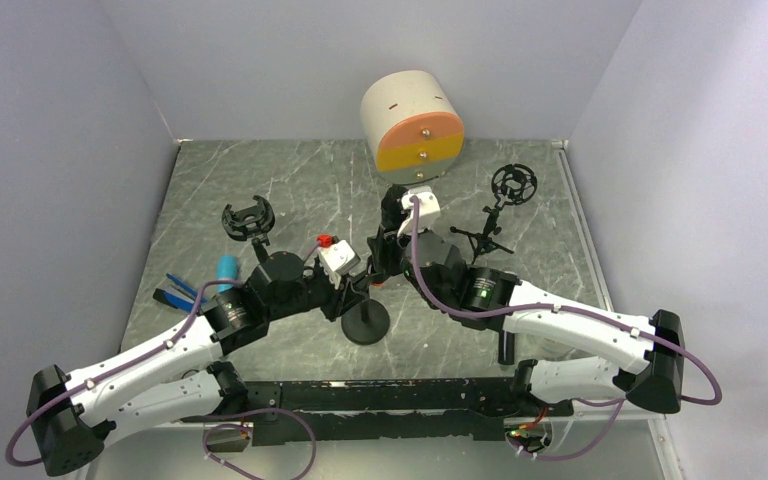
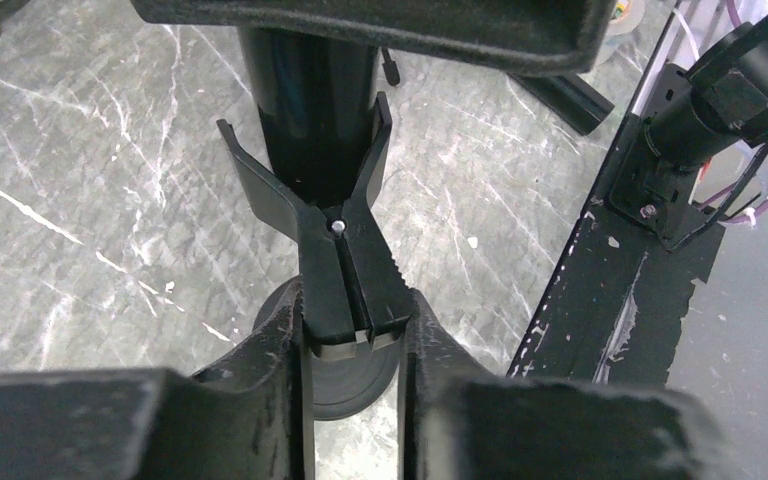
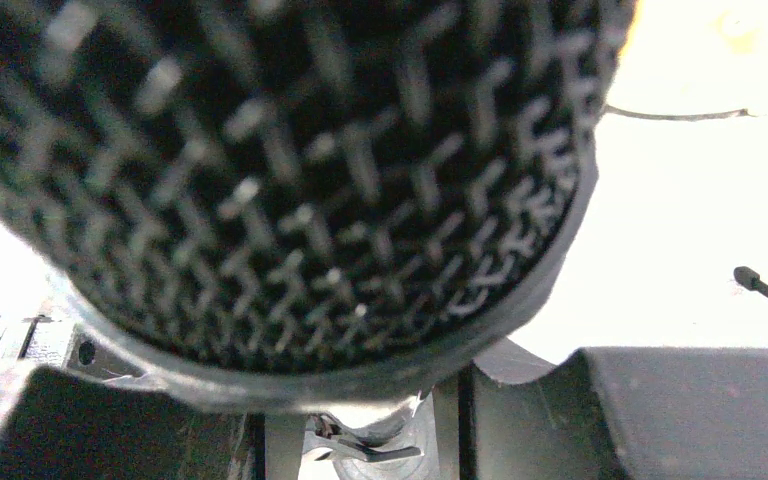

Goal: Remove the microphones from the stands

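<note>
One microphone (image 3: 290,180) in one clip (image 2: 345,250) — left gripper (image 2: 352,338) pinches the clip; right gripper (image 1: 384,243), can't tell.

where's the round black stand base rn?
Top view: the round black stand base sits mid-table, just beyond the black mounting rail and directly under the left end effector.

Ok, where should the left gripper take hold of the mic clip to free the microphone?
On the clip's two tail levers, coming from the side opposite the microphone. The levers meet behind the pivot pin, so squeezing them should spread the fork around the barrel. The left gripper's jaws are clamped there.
</note>
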You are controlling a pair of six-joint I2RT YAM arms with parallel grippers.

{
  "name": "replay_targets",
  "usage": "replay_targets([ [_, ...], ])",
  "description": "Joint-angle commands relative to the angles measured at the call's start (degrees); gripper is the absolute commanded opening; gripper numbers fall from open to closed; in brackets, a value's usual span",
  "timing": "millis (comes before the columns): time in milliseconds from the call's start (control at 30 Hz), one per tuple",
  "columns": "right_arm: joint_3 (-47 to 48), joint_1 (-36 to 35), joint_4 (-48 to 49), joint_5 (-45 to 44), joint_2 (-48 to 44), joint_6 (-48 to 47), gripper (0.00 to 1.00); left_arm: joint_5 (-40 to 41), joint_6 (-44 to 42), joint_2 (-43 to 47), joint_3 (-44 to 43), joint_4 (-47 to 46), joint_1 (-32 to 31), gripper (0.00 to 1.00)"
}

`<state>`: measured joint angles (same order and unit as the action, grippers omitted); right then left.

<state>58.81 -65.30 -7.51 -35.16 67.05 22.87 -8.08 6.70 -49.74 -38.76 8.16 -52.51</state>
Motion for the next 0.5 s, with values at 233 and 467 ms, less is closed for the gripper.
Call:
replay_targets([
  [233,1.56,1.46,0.53,-3.35,-2.59,-0.49,0.41,1.47,-0.63,0.37,-2.2,0.41,0.1,0.03],
  [467,1.5,5.77,-5.31,-4.82,-3.77,0.04,0.41,6.89,0.33,0.1,-1.3,-2.7,0.11,0.02],
])
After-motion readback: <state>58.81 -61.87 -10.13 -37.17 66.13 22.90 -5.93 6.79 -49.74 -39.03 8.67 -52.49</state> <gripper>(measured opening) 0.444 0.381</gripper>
